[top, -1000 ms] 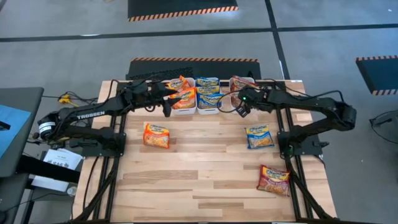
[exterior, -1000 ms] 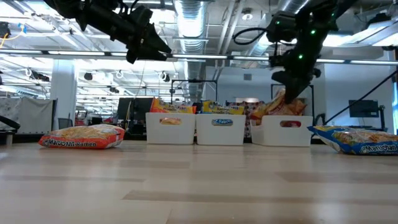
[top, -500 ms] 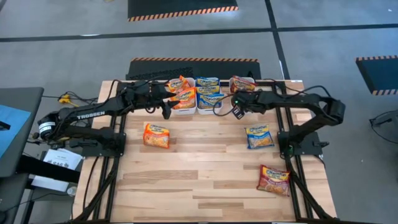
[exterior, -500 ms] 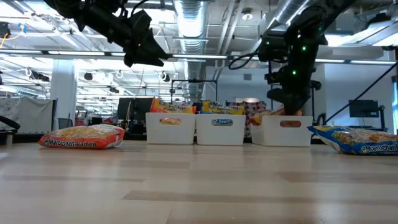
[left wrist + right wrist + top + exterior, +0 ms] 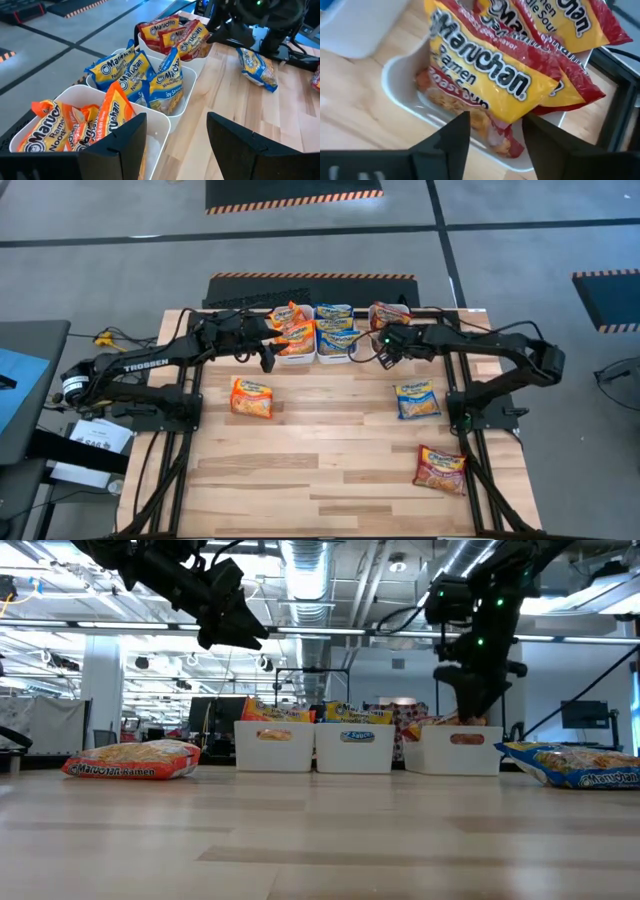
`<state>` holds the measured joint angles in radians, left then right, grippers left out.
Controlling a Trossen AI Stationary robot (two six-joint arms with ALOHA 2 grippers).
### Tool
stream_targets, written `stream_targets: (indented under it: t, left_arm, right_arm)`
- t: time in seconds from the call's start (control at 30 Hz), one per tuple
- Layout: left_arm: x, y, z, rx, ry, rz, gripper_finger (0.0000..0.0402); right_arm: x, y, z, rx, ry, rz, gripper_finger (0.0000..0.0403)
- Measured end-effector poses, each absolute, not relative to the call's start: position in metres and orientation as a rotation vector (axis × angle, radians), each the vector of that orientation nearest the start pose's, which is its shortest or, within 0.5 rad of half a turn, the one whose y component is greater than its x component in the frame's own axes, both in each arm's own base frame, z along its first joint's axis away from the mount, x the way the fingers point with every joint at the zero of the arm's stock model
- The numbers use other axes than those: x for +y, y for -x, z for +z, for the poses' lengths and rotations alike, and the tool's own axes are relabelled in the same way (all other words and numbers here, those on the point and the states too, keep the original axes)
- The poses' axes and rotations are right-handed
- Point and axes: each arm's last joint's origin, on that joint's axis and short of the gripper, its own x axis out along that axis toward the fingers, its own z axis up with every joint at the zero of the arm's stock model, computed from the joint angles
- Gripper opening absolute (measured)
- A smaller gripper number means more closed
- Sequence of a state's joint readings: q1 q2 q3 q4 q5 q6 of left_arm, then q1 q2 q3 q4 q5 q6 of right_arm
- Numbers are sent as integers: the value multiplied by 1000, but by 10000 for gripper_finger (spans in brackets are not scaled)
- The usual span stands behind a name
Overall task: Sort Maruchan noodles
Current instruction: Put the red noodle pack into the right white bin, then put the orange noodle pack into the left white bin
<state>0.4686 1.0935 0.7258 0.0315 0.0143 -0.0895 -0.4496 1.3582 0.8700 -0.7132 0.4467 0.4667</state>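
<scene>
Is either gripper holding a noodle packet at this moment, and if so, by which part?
Nothing is held. The right gripper stands open over the dark red packet in its tub; the left gripper is open and empty.

Maruchan noodles (image 5: 334,330) fill three tubs by colour; three packets (image 5: 251,397) lie loose.

In the right wrist view, the red Maruchan packets (image 5: 520,60) run past the edge.

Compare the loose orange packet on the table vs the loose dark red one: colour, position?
The orange packet is orange and yellow and lies on the table's left half, nearer the tubs. The dark red packet is dark red and yellow and lies on the right half, nearest the front edge. Both lie flat on the bare wood, outside any tub and untouched by either arm.
</scene>
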Motion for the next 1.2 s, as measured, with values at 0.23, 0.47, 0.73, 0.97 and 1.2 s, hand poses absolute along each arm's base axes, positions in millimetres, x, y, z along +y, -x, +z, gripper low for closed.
stream_targets:
  t: [0.23, 0.47, 0.73, 0.97, 1.2]
  left_arm:
    - [108, -214, 274, 316, 141, 460, 196]
    - [108, -212, 268, 378, 185, 468, 196]
    - [108, -196, 251, 593, 269, 465, 196]
    - [120, -180, 279, 690, 413, 414, 196]
    - [130, -161, 326, 731, 306, 419, 196]
  right_arm:
    - [-110, -201, 237, 891, -443, -1041, 220]
    - [-105, -194, 254, 792, -457, -999, 220]
    - [-102, -193, 257, 798, -462, -931, 219]
    - [-103, -196, 253, 821, -455, -926, 219]
    - [-98, -201, 250, 838, -442, -901, 219]
